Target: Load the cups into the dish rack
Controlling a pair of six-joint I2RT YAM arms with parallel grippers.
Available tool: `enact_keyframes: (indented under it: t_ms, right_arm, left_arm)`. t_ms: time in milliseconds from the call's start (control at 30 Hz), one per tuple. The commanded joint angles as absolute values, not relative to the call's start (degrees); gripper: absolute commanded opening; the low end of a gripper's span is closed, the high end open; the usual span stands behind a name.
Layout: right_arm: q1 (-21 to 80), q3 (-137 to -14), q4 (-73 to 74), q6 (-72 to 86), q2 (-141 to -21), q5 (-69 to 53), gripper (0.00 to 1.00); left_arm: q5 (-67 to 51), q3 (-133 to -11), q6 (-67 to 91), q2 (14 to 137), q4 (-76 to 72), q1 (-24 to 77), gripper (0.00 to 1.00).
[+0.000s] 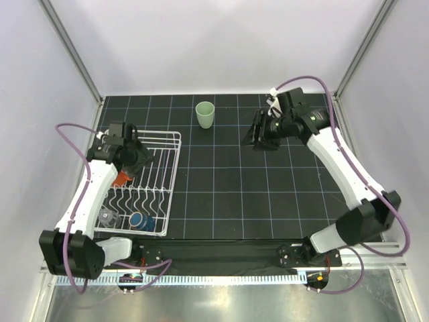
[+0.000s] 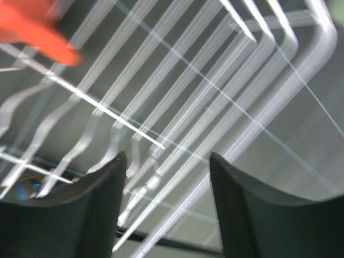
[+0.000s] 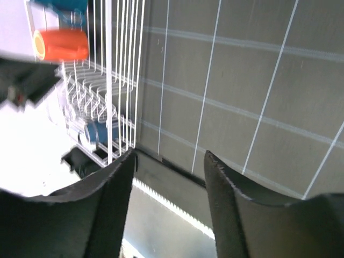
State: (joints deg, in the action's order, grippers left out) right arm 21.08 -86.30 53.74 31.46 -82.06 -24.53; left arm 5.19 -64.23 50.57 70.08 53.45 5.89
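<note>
The white wire dish rack stands at the left. In it lie an orange mug, a blue mug and a clear glass. The pale green tumbler stands upright on the mat at the back. My left gripper is open and empty over the rack, beside the orange mug. My right gripper is open and empty above the mat, right of the tumbler. The right wrist view shows the rack, the orange mug, one blue mug and another blue mug.
The black gridded mat covers the table. Metal frame posts stand at the back corners. A black bar and a toothed white strip run along the near edge.
</note>
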Motion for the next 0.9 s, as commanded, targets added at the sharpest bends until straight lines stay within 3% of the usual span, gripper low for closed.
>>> enact_keyframes:
  t_ms: [0,233,433,633,867]
  right_arm:
    - [21.4,-93.3,48.3,32.7,-87.7,-21.2,0.57]
    - [22.1,-104.8,45.5,37.1,-101.5,-18.1,0.62]
    - [24.9,-111.2,35.6,39.2,-112.0,-9.2,0.69]
    - [27.4,-124.0,36.9,36.3,-123.1,-0.3,0.74]
    - [29.0,-127.6,32.8,34.9,-127.6,5.9,0.82]
  left_arm:
    - [-5.6,-63.9,44.9,66.7,48.4,8.8,0.63]
    - [-17.3,-62.0,40.4,63.6,38.4,11.6,0.72]
    - [-15.7,-60.7,36.2,59.3,38.9,11.4,0.76]
    - [-14.2,-55.7,35.6,54.4,39.5,11.0,0.77]
    - [-15.0,-53.4,35.1,53.2,39.0,10.9,0.78]
